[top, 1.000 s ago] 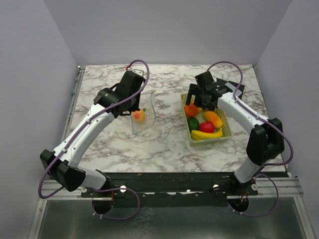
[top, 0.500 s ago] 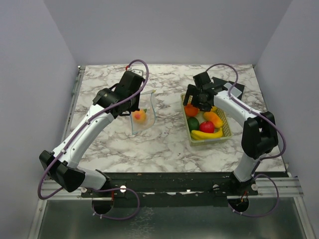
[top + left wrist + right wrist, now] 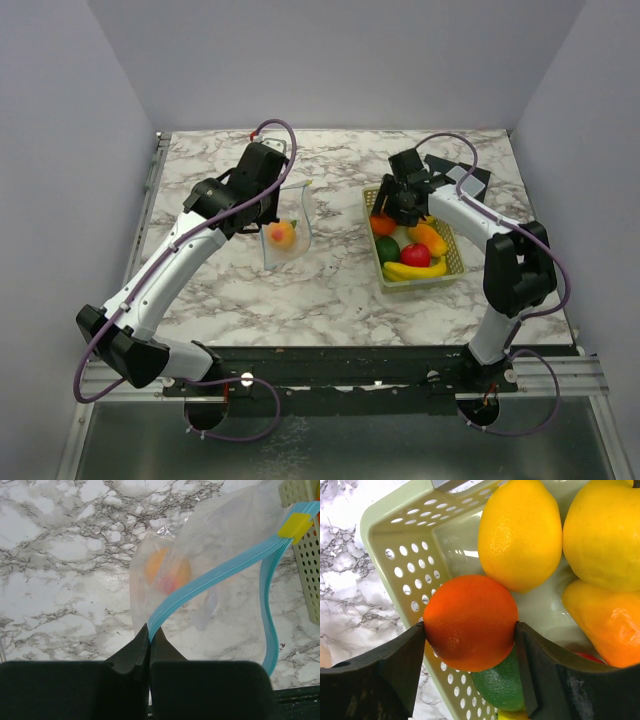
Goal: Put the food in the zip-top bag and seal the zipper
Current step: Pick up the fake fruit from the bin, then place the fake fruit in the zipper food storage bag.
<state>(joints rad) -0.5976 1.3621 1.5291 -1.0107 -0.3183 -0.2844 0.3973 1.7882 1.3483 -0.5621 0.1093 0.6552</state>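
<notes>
My left gripper [image 3: 149, 630] is shut on the light blue zipper [image 3: 215, 572] of the clear zip-top bag [image 3: 165, 600] and holds its mouth up above the table; it shows in the top view [image 3: 290, 225]. One orange-yellow fruit [image 3: 167, 572] lies inside the bag. My right gripper [image 3: 470, 630] is shut on an orange [image 3: 470, 622] inside the pale green basket [image 3: 385, 535]. Around it lie a lemon [image 3: 520, 535], a lime [image 3: 502, 687] and orange-yellow pieces [image 3: 605, 625]. In the top view the right gripper [image 3: 395, 210] is over the basket's far left corner.
The perforated basket [image 3: 372, 255] at the right centre also holds bananas [image 3: 410, 270], a red round fruit [image 3: 415, 254] and a green one [image 3: 387, 248]. A yellow slider tab [image 3: 295, 525] sits on the zipper's far end. A dark object [image 3: 470, 178] lies behind the basket.
My right gripper has lowered into the basket's far left corner and closed round the orange. My left gripper still holds the bag, which has barely moved.
</notes>
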